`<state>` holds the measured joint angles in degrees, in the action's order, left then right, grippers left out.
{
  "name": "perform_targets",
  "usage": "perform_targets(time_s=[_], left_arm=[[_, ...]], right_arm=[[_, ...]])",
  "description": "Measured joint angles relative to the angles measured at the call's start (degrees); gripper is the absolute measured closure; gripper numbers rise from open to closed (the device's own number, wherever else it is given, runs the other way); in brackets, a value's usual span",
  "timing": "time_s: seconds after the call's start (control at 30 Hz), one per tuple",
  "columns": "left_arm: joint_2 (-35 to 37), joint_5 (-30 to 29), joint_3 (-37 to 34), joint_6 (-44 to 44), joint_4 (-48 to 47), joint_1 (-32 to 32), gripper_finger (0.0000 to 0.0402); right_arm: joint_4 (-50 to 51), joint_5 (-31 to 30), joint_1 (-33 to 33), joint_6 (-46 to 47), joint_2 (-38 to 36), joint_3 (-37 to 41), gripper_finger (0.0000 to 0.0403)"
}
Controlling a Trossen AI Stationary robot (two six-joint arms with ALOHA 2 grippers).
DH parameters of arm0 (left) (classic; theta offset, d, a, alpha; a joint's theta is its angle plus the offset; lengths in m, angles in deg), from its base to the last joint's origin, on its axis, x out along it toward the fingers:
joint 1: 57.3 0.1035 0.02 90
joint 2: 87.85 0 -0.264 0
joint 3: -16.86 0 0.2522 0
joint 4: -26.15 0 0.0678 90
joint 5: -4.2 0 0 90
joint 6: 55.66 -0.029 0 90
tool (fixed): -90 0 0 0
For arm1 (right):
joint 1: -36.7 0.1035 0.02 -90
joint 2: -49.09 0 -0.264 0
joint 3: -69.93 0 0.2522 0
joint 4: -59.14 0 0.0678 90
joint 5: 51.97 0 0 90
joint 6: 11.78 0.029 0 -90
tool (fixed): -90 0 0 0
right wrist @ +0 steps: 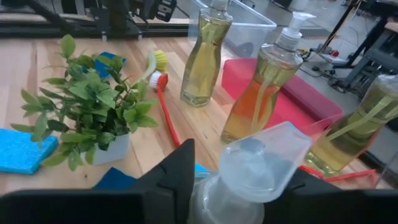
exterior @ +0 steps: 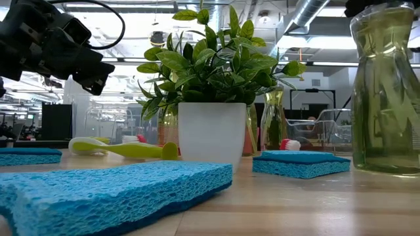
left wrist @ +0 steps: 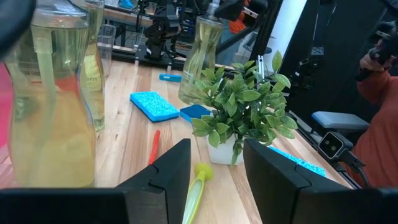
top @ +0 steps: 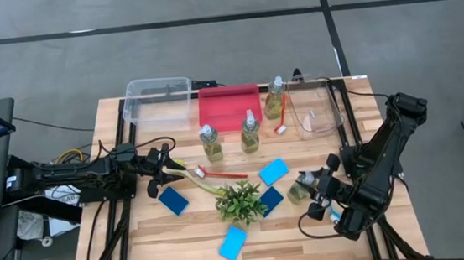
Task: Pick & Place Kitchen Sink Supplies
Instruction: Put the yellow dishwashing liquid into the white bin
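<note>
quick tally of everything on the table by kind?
Clear pump bottles of yellow-green liquid: 4
Flat blue rectangular sponges: 4
Long-handled brushes: 4 visible
Plastic bins, clear and red: 3
Small green potted plant: 1
Total: 16

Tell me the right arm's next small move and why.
Probably lift straight up. The right gripper has its fingers on either side of a soap bottle near the table's right side, apparently closed on it, while the clear bin sits farther back.
</note>
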<state>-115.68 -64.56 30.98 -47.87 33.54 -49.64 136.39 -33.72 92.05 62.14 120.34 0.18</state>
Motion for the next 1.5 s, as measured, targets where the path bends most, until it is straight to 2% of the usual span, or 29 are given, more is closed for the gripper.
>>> perform_targets(time_s=[0.17, 0.33, 0.4, 0.5, 0.83, 1.27, 1.5], left_arm=[[0.0, 0.0, 0.0, 0.0, 0.0, 0.0, 0.0252], [0.0, 0.0, 0.0, 0.0, 0.0, 0.0, 0.0252], [0.0, 0.0, 0.0, 0.0, 0.0, 0.0, 0.0252], [0.0, 0.0, 0.0, 0.0, 0.0, 0.0, 0.0252], [0.0, 0.0, 0.0, 0.0, 0.0, 0.0, 0.0252], [0.0, 0.0, 0.0, 0.0, 0.3, 0.0, 0.0252], [0.0, 0.0, 0.0, 0.0, 0.4, 0.0, 0.0252]], right_arm=[[0.4, -0.1, 0.0, -0.4, 0.0, 0.0, 0.0306], [0.6, -0.1, 0.0, -0.5, 0.0, -0.5, 0.0288], [0.5, -0.1, 0.0, -0.7, 0.0, -1.6, 0.0292], [0.4, 0.9, 0.0, -3.3, 0.0, -3.5, 0.0311], [0.3, 0.0, -0.9, -12.0, 0.0, -10.9, 0.0311], [0.3, 0.1, -11.0, -32.1, 0.0, -25.4, 0.0309], [0.3, 4.5, -17.7, -40.9, 0.0, -33.1, 0.0309]])
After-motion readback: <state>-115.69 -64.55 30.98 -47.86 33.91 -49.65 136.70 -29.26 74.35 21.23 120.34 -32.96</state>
